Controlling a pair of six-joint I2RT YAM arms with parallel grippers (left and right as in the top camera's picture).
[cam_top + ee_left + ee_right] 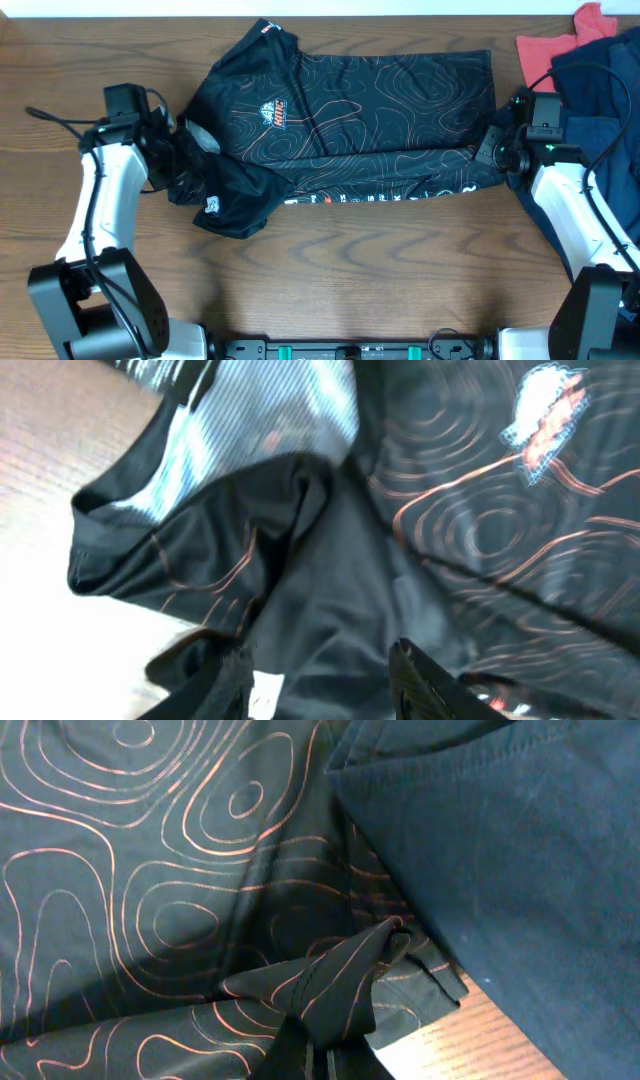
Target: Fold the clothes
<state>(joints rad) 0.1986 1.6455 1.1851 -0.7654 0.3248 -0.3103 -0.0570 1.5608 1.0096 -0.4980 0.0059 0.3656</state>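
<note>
Your left gripper sits low at the collar end of the black T-shirt, its fingers apart over bunched fabric. Your right gripper is clamped on a pinch of the hem. The shirt lies spread across the table, chest logo up

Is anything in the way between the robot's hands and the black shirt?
Nothing visible. The right gripper pinches the T-shirt at its hem, and the left gripper is open right over the collar end. The other clothes lie off to the right.
</note>
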